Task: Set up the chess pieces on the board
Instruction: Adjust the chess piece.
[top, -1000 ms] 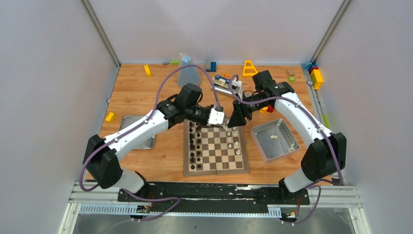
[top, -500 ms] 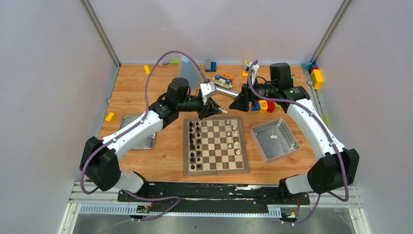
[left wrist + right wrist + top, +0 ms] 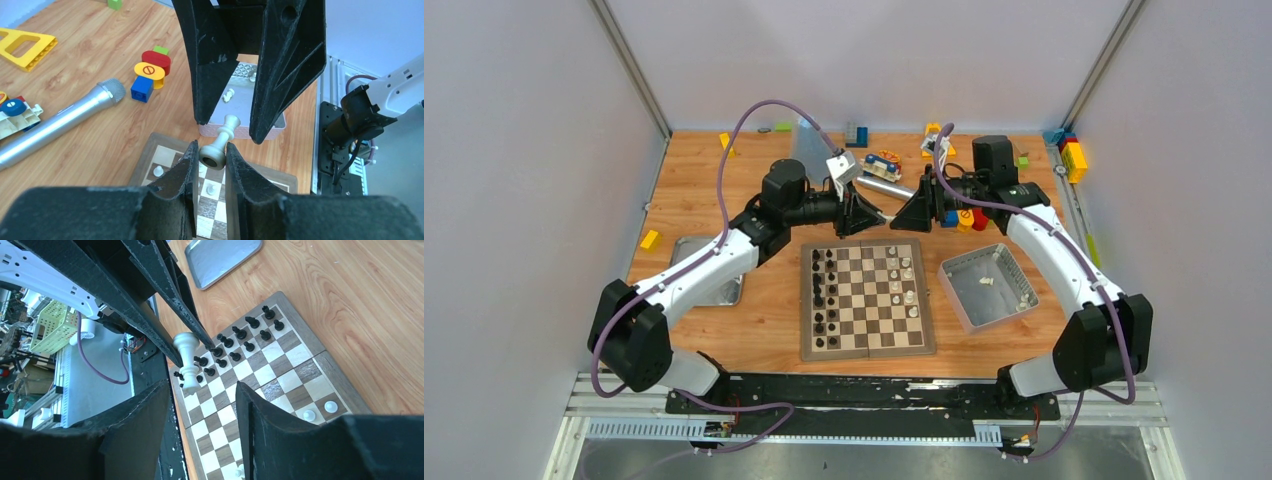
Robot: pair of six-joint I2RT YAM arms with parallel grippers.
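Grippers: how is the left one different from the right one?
The left gripper holds a white chess piece; the right gripper holds nothing. The left jaws sit close together; the right jaws stand wide apart. Both are black, facing each other near the board's far edge.

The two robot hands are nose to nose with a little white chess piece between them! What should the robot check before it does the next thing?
1. The left hand squeezes the white piece by its base: ok.
2. The right hand is open: ok.
3. The top of the white piece points into the right hand's gap: ok.
4. The white piece sits deep enough in that gap to grab: cannot tell.
5. The board has free squares on its white side: ok.
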